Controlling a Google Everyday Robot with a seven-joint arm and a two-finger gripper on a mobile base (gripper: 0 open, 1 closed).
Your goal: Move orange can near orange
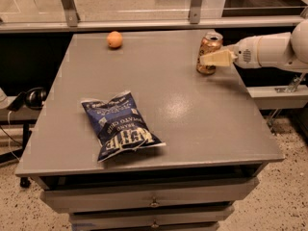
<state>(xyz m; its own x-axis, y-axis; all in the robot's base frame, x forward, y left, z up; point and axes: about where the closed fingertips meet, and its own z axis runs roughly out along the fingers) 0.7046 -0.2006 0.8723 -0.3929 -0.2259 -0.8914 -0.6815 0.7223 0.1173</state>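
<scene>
The orange can (210, 47), orange-gold with a silver top, stands near the table's far right edge. My gripper (212, 58) reaches in from the right at the can's mid-height, with its cream part lying across the front of the can. The white arm (269, 51) extends off the right edge of the view. The orange (114, 39), a small round fruit, sits on the table at the far left, well apart from the can.
A blue chip bag (119, 125) lies on the grey table (192, 119) at the front left. Metal rails and posts (195, 6) run behind the table's far edge. Drawers (154, 203) are below the front edge. Headphones (29, 97) lie on the left.
</scene>
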